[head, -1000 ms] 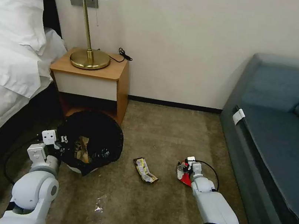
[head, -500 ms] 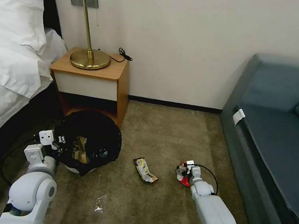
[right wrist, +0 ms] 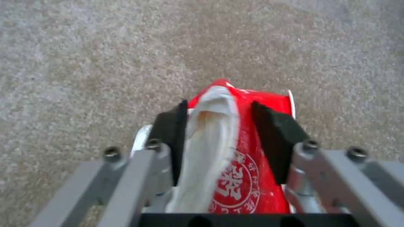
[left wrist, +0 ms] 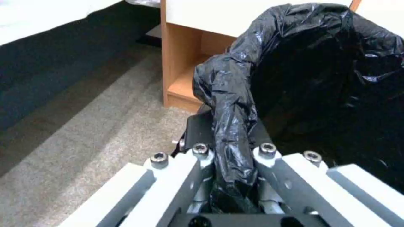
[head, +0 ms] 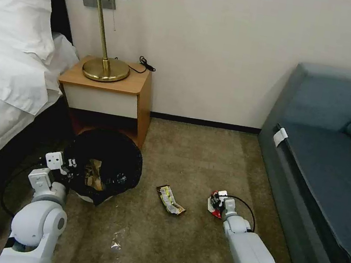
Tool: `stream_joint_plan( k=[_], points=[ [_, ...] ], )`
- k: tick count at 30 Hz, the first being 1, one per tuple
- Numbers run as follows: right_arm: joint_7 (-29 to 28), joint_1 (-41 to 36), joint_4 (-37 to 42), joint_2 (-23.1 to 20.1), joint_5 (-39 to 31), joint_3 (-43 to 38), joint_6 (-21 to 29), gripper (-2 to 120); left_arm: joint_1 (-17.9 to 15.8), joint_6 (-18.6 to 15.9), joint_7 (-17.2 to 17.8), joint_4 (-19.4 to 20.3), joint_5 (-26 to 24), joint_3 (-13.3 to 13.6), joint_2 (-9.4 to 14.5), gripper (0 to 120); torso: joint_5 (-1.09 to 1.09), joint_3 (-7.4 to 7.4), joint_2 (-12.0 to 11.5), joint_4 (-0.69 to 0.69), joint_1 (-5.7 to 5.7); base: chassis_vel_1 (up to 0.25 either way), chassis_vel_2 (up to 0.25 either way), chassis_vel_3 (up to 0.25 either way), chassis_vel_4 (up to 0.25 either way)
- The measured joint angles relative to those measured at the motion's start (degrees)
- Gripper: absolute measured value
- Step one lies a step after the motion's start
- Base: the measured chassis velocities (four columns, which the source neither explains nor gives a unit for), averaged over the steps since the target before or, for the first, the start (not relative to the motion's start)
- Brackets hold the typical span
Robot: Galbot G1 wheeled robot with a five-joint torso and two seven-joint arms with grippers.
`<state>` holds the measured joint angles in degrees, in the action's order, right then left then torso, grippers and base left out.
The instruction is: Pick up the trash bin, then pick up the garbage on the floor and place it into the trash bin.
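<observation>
The red wrapper (right wrist: 248, 176) carries a round white seal with Chinese characters; only part of it shows between the jaws, and the characters cannot be made out for certain. The print on the dark-and-yellow wrapper (head: 170, 200) on the floor is too small to read.

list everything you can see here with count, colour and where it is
round trash bin with crinkly black bag: 1, black liner over white, in front of the nightstand, held at its rim
red snack wrapper: 1, red and white, on the carpet near the sofa
dark-and-yellow wrapper: 1, on the carpet between bin and red wrapper
clear plastic scrap: 1, transparent, on the near carpet
carpet floor: olive-brown
wooden nightstand: 1, orange-brown, beside the bed
brass lamp: 1, on the nightstand
bed: 1, white linen, left
sofa: 1, blue-grey, right
left gripper: on bin liner
right gripper: around red wrapper
</observation>
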<state>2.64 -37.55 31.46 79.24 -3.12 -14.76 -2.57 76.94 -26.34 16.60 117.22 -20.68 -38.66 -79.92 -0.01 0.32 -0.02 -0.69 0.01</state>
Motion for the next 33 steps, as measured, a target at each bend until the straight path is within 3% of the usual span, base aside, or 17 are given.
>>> stream_joint_plan(
  k=[9, 21, 26, 33],
  points=[
    [-0.1, 0.5, 0.0, 0.2, 0.1, -0.5, -0.5, 1, 0.1, 0.1, 0.1, -0.2, -0.1, -0.1, -0.1, 5, 0.00, 0.00, 0.0, 0.00, 0.00, 0.000, 0.000, 0.000, 0.000],
    [-2.9, 0.9, 6.4, 0.2, -4.4, 3.4, -4.1, 0, 0.2, 0.4, 0.1, -0.7, -0.1, -0.2, -0.5, 5, 0.00, 0.00, 0.0, 0.00, 0.00, 0.000, 0.000, 0.000, 0.000],
    [-8.5, 1.4, 23.2, -0.6, -14.1, 12.9, -4.9, 0, -0.4, 0.5, 0.0, -1.6, 0.2, 0.3, -1.1, 5, -0.02, 0.00, 0.0, 0.01, 0.00, 0.000, 0.000, 0.000, 0.000],
    [-14.9, 3.2, 36.1, -0.6, -21.7, 22.0, -4.8, 0, -0.8, 0.7, 0.0, -2.1, 0.5, 0.7, -1.5, 5, -0.01, 0.00, 0.0, 0.01, 0.00, 0.000, 0.000, 0.000, 0.000]
  ],
)
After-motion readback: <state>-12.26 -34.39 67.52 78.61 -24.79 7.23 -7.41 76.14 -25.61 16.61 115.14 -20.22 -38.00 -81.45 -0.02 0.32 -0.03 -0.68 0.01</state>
